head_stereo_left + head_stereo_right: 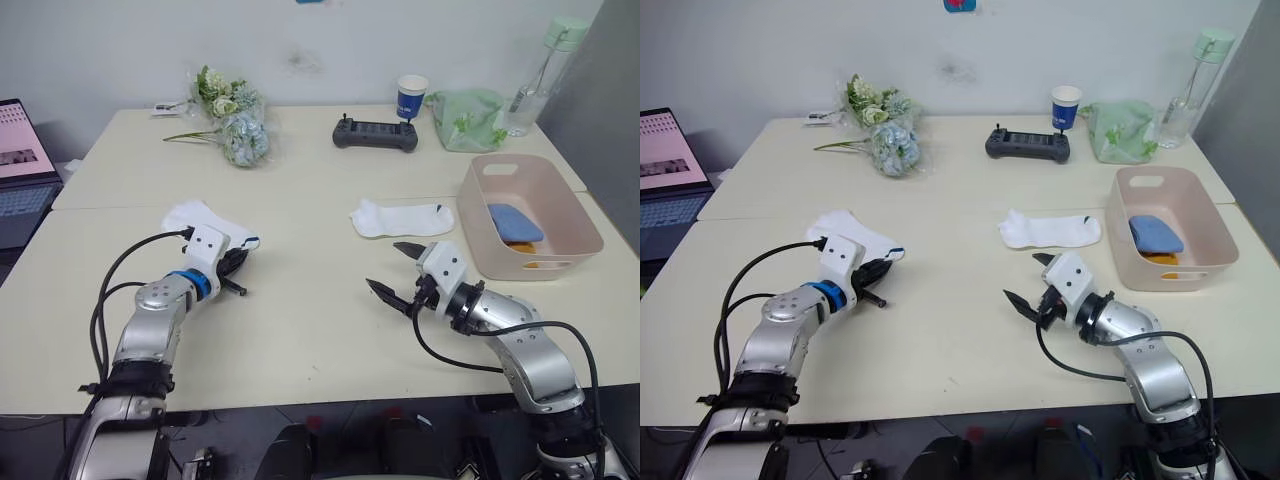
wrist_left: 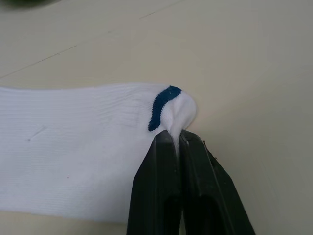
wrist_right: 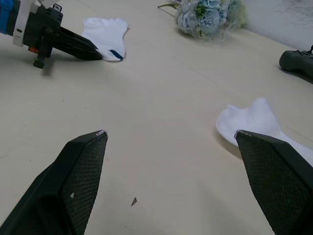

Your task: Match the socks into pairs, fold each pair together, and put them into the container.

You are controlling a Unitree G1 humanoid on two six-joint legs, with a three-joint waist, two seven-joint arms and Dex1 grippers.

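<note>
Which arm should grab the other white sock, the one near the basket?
The right. The right gripper is open just in front of that sock, while the left gripper is shut on the far white sock.

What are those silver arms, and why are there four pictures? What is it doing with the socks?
Those are a robot's two arms. Two pictures come from cameras in its head, looking down at the table. The other two come from small cameras on its wrists, looking along its black fingers. The left gripper is pinching the corner of a white sock. The right gripper is open and holding nothing. A second white sock lies near it. The pink basket already holds a blue sock on top of an orange one. Further back are flowers, a controller, a paper cup, a green bag and a bottle.
</note>
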